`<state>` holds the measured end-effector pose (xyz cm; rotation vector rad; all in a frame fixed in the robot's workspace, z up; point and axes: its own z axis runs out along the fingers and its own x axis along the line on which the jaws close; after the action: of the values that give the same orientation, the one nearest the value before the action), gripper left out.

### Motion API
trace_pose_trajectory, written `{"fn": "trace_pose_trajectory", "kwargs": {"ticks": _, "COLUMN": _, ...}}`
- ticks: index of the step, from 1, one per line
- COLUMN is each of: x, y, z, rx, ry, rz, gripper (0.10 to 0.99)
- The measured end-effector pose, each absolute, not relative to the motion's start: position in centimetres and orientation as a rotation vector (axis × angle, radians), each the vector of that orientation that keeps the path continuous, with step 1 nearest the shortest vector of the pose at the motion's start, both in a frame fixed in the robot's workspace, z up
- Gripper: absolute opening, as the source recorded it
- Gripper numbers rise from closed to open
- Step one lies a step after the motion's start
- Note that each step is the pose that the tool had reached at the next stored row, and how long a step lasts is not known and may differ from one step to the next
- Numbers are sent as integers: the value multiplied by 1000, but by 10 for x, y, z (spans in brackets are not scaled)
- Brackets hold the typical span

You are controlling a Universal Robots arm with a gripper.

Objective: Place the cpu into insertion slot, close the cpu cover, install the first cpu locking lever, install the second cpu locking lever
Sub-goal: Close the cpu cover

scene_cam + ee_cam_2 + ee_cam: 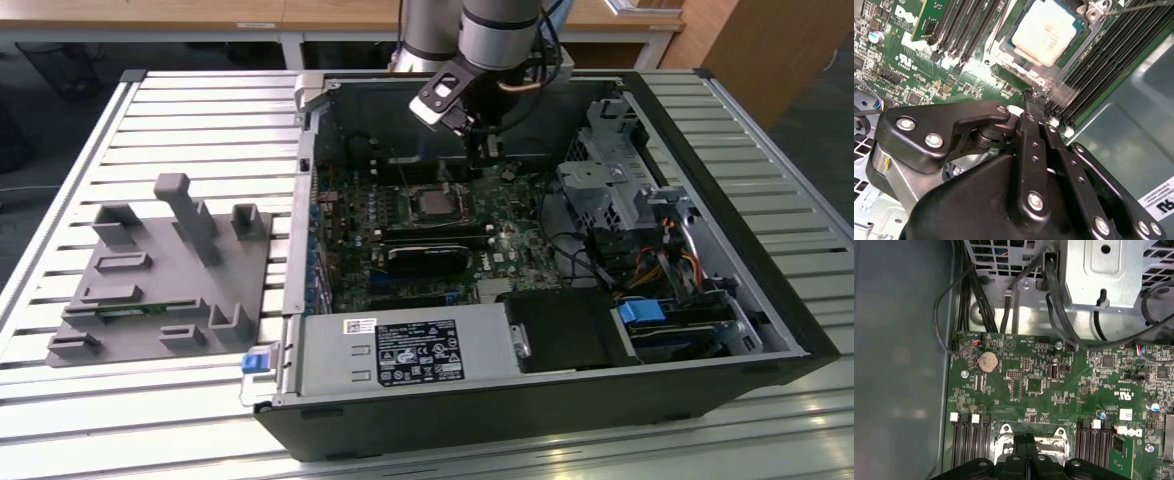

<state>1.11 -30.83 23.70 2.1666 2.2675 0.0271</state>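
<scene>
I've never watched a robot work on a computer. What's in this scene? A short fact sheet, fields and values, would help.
Setting: open computer case lying on a slatted table
Chip: silvery square chip, seated flat on the green circuit board
Gripper: gripper inside the case, fingers together, tip close beside the chip
Held: nothing seen between the fingers
Nearby: gray fixture on the table, on the exterior view's left of the case

Exterior view overlooks open case [534, 415]; both wrist views close over motherboard [1029, 385] [919, 65]
</scene>
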Motion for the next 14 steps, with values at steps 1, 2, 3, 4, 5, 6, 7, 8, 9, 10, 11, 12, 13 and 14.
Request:
{"fn": "trace_pose_trajectory", "kwargs": {"ticks": 1, "x": 10, "y": -308, "z": 237, "rx": 2167, "ry": 2268, "rz": 27, "gripper": 106}}
{"fn": "trace_pose_trajectory", "kwargs": {"ticks": 2, "x": 9, "y": -308, "z": 237, "rx": 2167, "ry": 2268, "rz": 27, "gripper": 106}}
{"fn": "trace_pose_trajectory", "kwargs": {"ticks": 3, "x": 8, "y": -308, "z": 237, "rx": 2167, "ry": 2267, "rz": 27, "gripper": 106}}
{"fn": "trace_pose_trajectory", "kwargs": {"ticks": 4, "x": 8, "y": -308, "z": 236, "rx": 2167, "ry": 2268, "rz": 27, "gripper": 106}}
{"fn": "trace_pose_trajectory", "kwargs": {"ticks": 5, "x": 7, "y": -308, "z": 236, "rx": 2167, "ry": 2268, "rz": 27, "gripper": 106}}
{"fn": "trace_pose_trajectory", "kwargs": {"ticks": 6, "x": 6, "y": -308, "z": 236, "rx": 2167, "ry": 2268, "rz": 27, "gripper": 106}}
{"fn": "trace_pose_trajectory", "kwargs": {"ticks": 7, "x": 5, "y": -308, "z": 236, "rx": 2167, "ry": 2268, "rz": 27, "gripper": 106}}
{"fn": "trace_pose_trajectory", "kwargs": {"ticks": 8, "x": 4, "y": -308, "z": 235, "rx": 2167, "ry": 2267, "rz": 27, "gripper": 106}}
{"fn": "trace_pose_trajectory", "kwargs": {"ticks": 9, "x": 3, "y": -308, "z": 235, "rx": 2167, "ry": 2267, "rz": 27, "gripper": 106}}
{"fn": "trace_pose_trajectory", "kwargs": {"ticks": 10, "x": 3, "y": -308, "z": 235, "rx": 2167, "ry": 2268, "rz": 27, "gripper": 106}}
{"fn": "trace_pose_trajectory", "kwargs": {"ticks": 11, "x": 2, "y": -308, "z": 234, "rx": 2167, "ry": 2268, "rz": 27, "gripper": 106}}
{"fn": "trace_pose_trajectory", "kwargs": {"ticks": 12, "x": 2, "y": -308, "z": 233, "rx": 2167, "ry": 2269, "rz": 25, "gripper": 106}}
{"fn": "trace_pose_trajectory", "kwargs": {"ticks": 13, "x": 2, "y": -308, "z": 232, "rx": 2169, "ry": 2270, "rz": 23, "gripper": 106}}
{"fn": "trace_pose_trajectory", "kwargs": {"ticks": 14, "x": 2, "y": -308, "z": 230, "rx": 2170, "ry": 2271, "rz": 21, "gripper": 106}}
